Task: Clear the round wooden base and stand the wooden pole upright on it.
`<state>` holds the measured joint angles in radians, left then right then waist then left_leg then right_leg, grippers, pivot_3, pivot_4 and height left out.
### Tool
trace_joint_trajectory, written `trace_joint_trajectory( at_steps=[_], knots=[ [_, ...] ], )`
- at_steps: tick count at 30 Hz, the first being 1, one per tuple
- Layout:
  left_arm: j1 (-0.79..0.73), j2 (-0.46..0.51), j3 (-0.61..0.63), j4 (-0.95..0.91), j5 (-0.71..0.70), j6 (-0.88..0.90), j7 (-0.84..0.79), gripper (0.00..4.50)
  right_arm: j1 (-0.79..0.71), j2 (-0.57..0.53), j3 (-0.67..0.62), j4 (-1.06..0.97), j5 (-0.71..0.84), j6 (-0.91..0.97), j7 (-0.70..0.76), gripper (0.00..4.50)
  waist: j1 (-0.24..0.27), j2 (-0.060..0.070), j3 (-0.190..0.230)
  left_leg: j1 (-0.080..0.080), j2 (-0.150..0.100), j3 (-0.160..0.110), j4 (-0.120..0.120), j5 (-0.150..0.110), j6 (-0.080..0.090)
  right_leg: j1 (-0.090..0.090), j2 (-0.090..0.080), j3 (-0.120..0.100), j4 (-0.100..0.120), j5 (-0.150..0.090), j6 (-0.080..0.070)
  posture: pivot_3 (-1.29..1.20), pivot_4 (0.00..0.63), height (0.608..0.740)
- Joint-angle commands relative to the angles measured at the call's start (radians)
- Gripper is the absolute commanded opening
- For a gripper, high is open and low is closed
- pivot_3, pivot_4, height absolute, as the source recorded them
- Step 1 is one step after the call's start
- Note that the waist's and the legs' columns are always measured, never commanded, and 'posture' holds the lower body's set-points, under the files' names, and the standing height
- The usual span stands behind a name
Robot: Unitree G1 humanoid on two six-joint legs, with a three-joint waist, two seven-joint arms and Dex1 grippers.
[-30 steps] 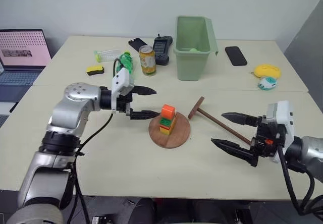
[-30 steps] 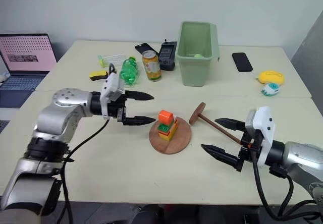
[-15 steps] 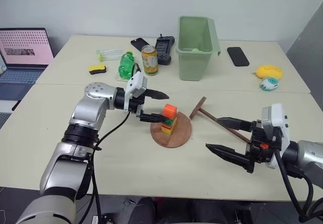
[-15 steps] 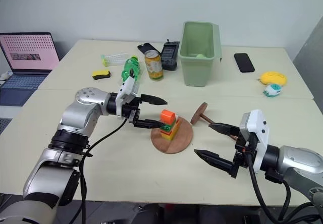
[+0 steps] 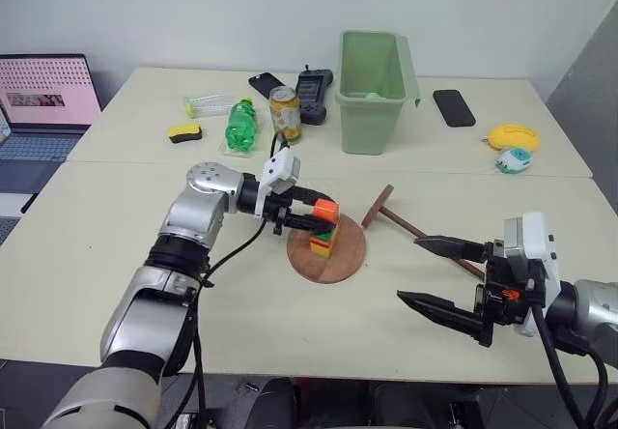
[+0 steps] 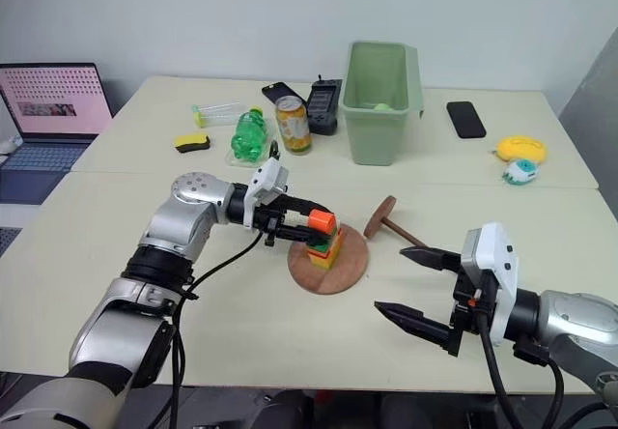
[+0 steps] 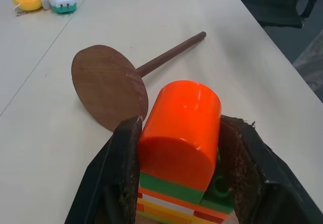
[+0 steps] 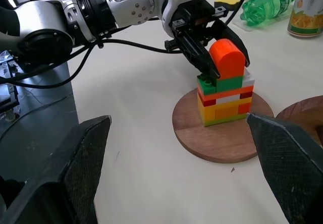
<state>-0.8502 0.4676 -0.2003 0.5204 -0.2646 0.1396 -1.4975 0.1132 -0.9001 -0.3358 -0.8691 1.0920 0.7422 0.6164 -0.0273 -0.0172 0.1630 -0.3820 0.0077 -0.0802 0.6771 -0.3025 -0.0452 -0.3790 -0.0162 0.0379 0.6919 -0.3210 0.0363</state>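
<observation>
Four camera views: a stereo pair from the robot's head and one camera on each wrist.

The two head views look forward and down over a pale table [image 5: 241, 294], from a moderate distance, showing nearly the same scene with a slight sideways offset. The left wrist view sits very close behind an orange-topped block stack [image 7: 179, 148], looking past it to the wooden pole [image 7: 169, 55] lying beyond. The right wrist view looks from low over the table, farther off, toward the same stack on the round wooden base [image 8: 222, 138], probably facing across to the robot's left side.
</observation>
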Motion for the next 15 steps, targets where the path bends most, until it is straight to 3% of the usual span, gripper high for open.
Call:
trace_joint_trajectory(
  at_steps=[1,7,15],
  knots=[
    [-0.027,0.005,0.034,-0.027,-0.020,0.011,0.001,1.83,-0.029,-0.015,-0.024,-0.018,0.028,-0.017,-0.006,4.50,0.000,0.000,0.000,0.000,0.000,0.000,0.000,0.000,0.000,0.000,0.000,0.000,0.000,0.000,0.000,0.00,0.150,0.740],
    [-0.007,0.080,0.136,-0.095,-0.054,0.098,0.098,1.82,-0.092,-0.028,-0.007,-0.007,0.053,-0.006,-0.030,4.50,-0.002,0.000,0.000,0.000,0.001,-0.001,0.000,0.000,0.000,0.000,0.000,0.000,0.001,0.000,0.000,0.00,0.150,0.740],
    [0.012,0.240,0.346,0.081,0.026,0.028,0.488,1.80,-0.274,-0.030,0.153,0.082,-0.095,-0.025,0.010,4.50,-0.005,-0.001,0.001,0.002,0.002,-0.003,0.000,0.000,0.000,-0.002,0.001,0.001,0.003,0.000,0.000,0.00,0.150,0.740]
  ],
)
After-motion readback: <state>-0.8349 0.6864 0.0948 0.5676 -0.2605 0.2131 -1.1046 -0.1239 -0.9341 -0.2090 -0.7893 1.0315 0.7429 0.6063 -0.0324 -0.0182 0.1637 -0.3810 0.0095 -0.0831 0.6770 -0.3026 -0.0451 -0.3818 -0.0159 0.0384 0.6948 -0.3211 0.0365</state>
